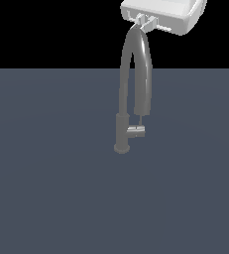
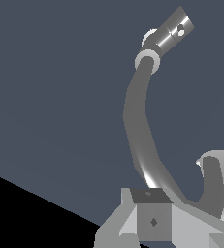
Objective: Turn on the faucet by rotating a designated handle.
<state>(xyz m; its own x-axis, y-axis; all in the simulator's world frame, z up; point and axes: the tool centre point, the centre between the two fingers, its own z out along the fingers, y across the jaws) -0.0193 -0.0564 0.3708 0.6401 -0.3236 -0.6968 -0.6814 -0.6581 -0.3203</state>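
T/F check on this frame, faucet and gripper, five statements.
1. The faucet stands upright. True.
2. The gripper is at the handle. False: it is up by the top of the arched spout; the handle sits low on the column, untouched.
3. The handle projects toward the exterior view's right. True.
4. The faucet lies on its side. False: its base rests on the grey surface.
5. The spout end hangs above the handle. True.
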